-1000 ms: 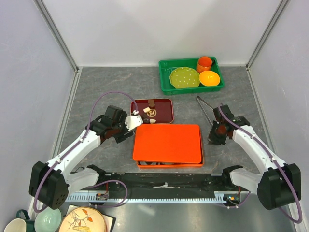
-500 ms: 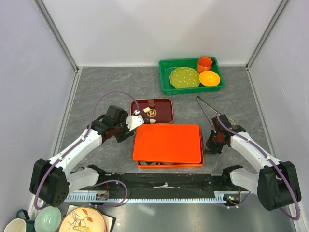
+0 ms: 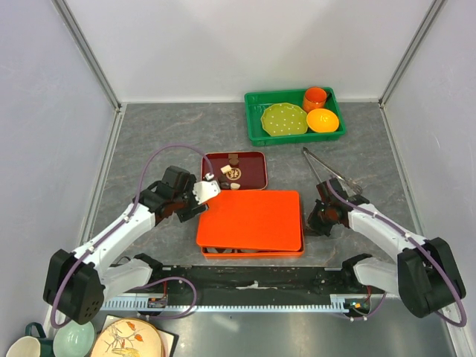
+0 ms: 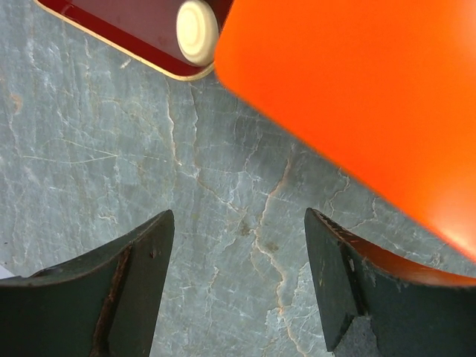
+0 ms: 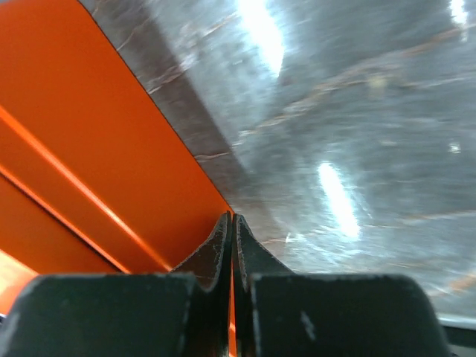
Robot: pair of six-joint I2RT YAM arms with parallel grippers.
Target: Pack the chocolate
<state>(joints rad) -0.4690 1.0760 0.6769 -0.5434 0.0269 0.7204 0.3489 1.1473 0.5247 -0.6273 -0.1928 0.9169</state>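
Note:
The chocolate sits on a small dark red tray (image 3: 254,175): a brown cube (image 3: 233,158) and cream ovals (image 3: 225,170), with one cream oval (image 4: 197,31) at the tray's near edge. An orange lidded box (image 3: 249,219) lies just in front of the tray. My left gripper (image 3: 202,190) hangs open over bare table at the box's far left corner, nothing between its fingers (image 4: 238,216). My right gripper (image 3: 314,220) is shut and empty, its tip (image 5: 232,217) pressed against the right side of the orange box (image 5: 89,134).
A green bin (image 3: 254,134) at the back holds a green plate (image 3: 283,119), an orange cup (image 3: 315,97) and an orange bowl (image 3: 322,120). Metal tongs (image 3: 327,168) lie behind my right arm. Cups and plates (image 3: 111,338) stand at the near left corner.
My right gripper has swept left against the orange box, and the box has slid left with it. My left gripper has shifted only slightly.

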